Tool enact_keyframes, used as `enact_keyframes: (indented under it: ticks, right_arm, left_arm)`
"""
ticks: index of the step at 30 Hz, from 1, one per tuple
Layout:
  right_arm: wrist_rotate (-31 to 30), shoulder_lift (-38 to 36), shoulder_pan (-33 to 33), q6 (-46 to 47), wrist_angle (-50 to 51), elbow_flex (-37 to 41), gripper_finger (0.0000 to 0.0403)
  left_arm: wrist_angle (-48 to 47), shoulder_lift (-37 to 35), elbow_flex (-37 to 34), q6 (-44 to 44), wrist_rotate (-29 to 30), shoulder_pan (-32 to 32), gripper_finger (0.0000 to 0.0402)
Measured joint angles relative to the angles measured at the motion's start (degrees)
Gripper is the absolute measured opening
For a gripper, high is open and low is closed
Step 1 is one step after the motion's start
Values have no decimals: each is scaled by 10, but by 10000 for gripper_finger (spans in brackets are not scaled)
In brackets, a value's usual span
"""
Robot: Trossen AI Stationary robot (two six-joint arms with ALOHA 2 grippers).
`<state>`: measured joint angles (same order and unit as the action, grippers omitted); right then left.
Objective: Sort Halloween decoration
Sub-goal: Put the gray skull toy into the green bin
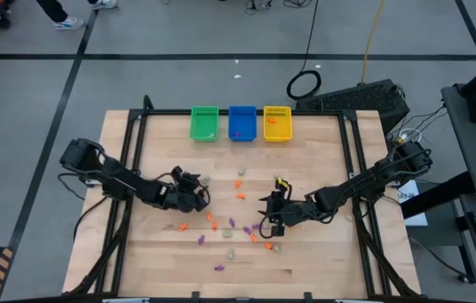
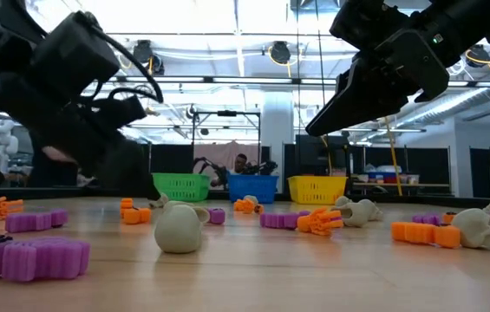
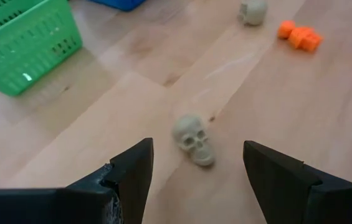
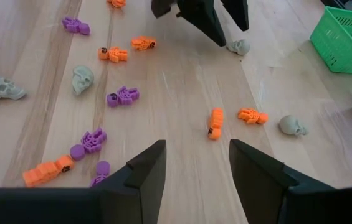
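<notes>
The Halloween decoration lies scattered over the middle of the wooden table [image 1: 162,252]: small orange figures [image 4: 215,122], purple figures [image 4: 122,96] and pale skulls [image 4: 82,79]. My left gripper [image 3: 197,171] is low over the table at centre left and open. One pale skull [image 3: 194,140] lies face up on the wood just ahead of the fingers and between them, untouched. My right gripper [image 4: 195,163] hangs open above the trinkets right of centre, holding nothing.
A green bin [image 1: 205,123], a blue bin [image 1: 242,123] and a yellow bin [image 1: 277,123] stand in a row at the table's far edge. The green bin [image 3: 20,43] is close beyond my left gripper. Bare wood lies between the bins and the trinkets.
</notes>
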<state>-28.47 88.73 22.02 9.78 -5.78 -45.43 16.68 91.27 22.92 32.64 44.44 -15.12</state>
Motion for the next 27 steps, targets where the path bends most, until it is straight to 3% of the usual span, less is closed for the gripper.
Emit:
enact_keyframes:
  ticks: [5,16,27]
  right_arm:
    - [0,0,0,0,0,0,164]
    - [0,0,0,0,0,0,164]
    - [0,0,0,0,0,0,164]
  left_arm:
    - [24,27,0,0,19,4,248]
    - [59,36,0,9,-1,20,245]
    - [57,36,0,15,-29,40,155]
